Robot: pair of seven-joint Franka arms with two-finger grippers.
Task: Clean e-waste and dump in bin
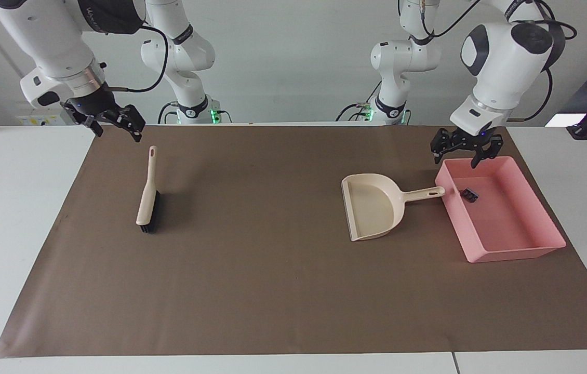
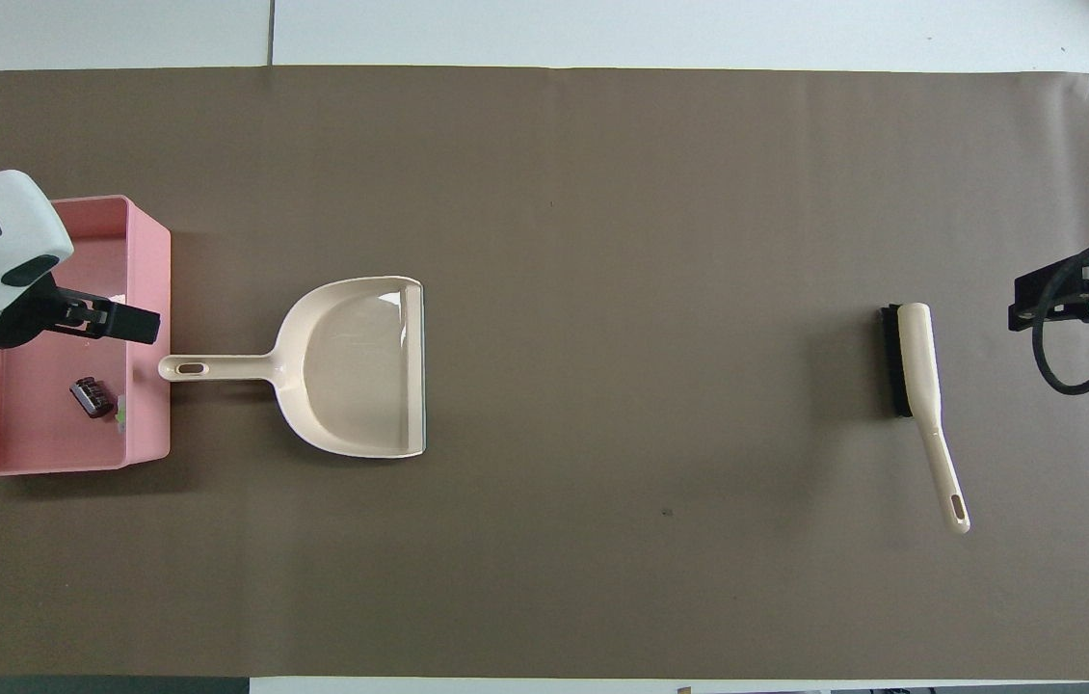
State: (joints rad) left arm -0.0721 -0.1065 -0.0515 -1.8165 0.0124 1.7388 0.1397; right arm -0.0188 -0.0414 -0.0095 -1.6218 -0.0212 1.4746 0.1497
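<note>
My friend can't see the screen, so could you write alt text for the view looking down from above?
A small black e-waste block lies in the pink bin at the left arm's end of the brown mat, with the open left gripper above the bin. An empty beige dustpan sits beside the bin; a brush lies near the right arm's end.

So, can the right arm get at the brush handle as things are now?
Probably yes. The right end effector hangs open in the air near the brush, which lies alone on the brown mat. Nothing stands between them or covers the handle.
</note>
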